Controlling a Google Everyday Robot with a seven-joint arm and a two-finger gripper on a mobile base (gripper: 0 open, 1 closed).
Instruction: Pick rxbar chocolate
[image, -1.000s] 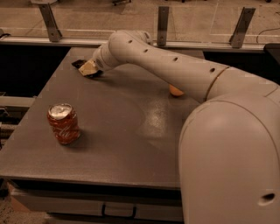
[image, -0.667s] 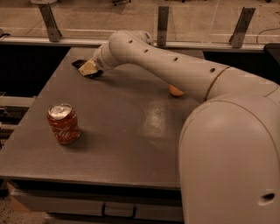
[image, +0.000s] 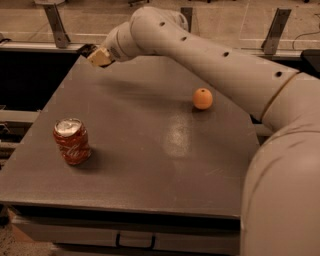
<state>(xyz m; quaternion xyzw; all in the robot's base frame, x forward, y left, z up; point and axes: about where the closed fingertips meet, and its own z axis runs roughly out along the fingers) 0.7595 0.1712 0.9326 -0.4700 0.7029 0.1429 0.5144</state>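
Black wrapper marks the chocolate bar, a dark sliver at the tip of the gripper, which hangs above the far left corner of the counter. The jaws appear pressed together on the bar, with no gap visible between bar and jaws. How its long axis runs cannot be told, since only an end shows. No bar lies on the counter below, so lifting and carrying seems to be what remains. Compared with a second ago, the gripper was down at the counter surface in that corner and now stands clear above it. The arm has risen with it and uncovered the orange. The soda can is unmoved, well apart near the left edge.
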